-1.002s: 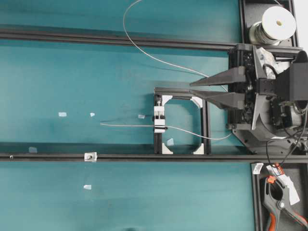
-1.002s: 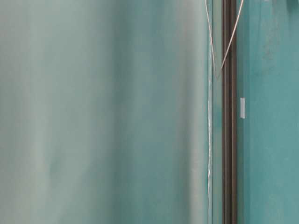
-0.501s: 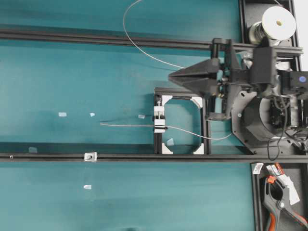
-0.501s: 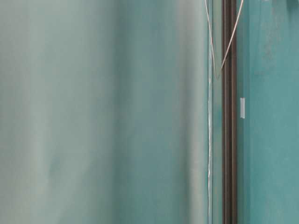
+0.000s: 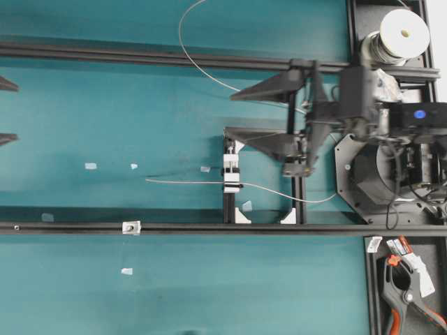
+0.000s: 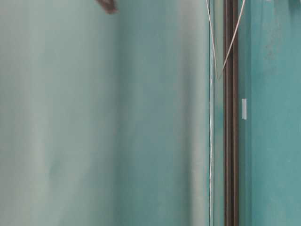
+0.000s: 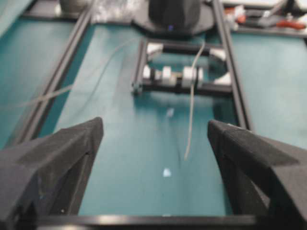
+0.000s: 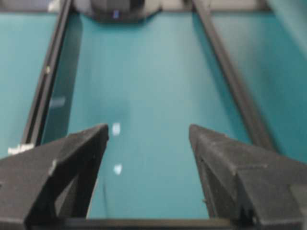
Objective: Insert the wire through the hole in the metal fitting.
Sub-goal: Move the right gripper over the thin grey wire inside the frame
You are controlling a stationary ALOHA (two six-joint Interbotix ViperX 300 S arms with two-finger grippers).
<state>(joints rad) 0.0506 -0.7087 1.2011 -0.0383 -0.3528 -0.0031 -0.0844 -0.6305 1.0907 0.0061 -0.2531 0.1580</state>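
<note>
The wire (image 5: 188, 183) lies across the teal mat. It runs through the white-and-silver block (image 5: 232, 174), and its free end points left. In the left wrist view the wire (image 7: 191, 110) ends on the mat ahead of the fingers. The metal fitting (image 5: 130, 226) sits on the lower black rail, apart from the wire. It shows blurred in the right wrist view (image 8: 19, 148); its hole cannot be made out. My right gripper (image 5: 229, 114) (image 8: 147, 128) is open and empty, above the block. My left gripper (image 5: 5, 112) (image 7: 154, 124) is open and empty at the far left edge.
A wire spool (image 5: 404, 31) stands at the top right, and the wire loops from it across the upper rail (image 5: 140, 54). A square black frame (image 5: 299, 181) surrounds the block. An orange-and-black clamp (image 5: 405, 296) lies at the bottom right. White tape scraps (image 5: 91, 166) dot the mat.
My right gripper has swung left and down over the frame, and its fingers now stand wide apart. My left gripper's fingertips have come into the overhead view at the left edge. The wire has not moved.
</note>
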